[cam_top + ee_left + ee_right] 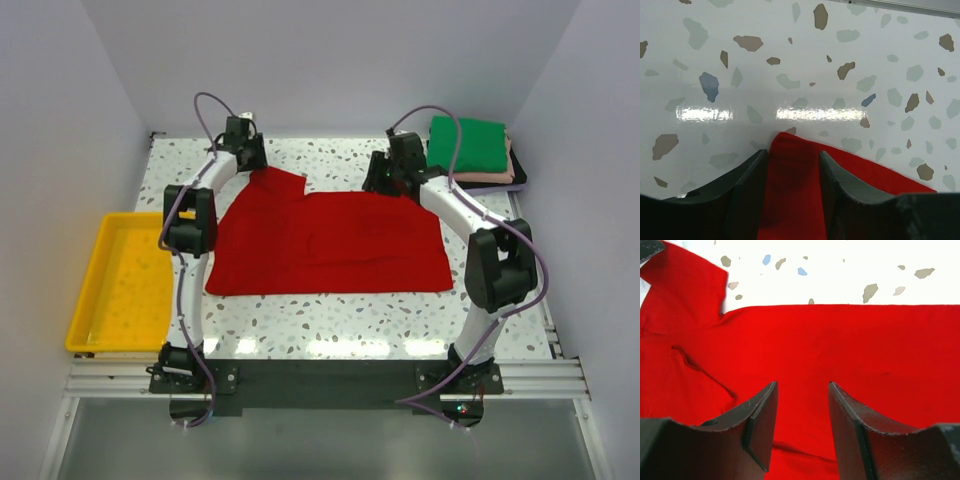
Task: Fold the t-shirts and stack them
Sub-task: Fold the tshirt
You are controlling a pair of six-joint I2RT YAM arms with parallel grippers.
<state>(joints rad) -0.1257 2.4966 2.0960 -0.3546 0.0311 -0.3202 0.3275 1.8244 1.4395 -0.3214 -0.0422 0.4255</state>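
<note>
Top external: yellow tray outboard of left claw, well apart, glossy floor in view. Folded stack, green t-shirt on top, just outboard of right claw. Red t-shirt spread flat between and nearward of both claws.
Left wrist only: jaws parted, astride a red corner on speckled table.
Right wrist only: jaws parted over flat red cloth, nothing clamped.

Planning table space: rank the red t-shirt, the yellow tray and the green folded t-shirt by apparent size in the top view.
1. red t-shirt, spread flat, clearly largest.
2. yellow tray.
3. green folded t-shirt, smallest, though it lies farthest from the camera.
</note>
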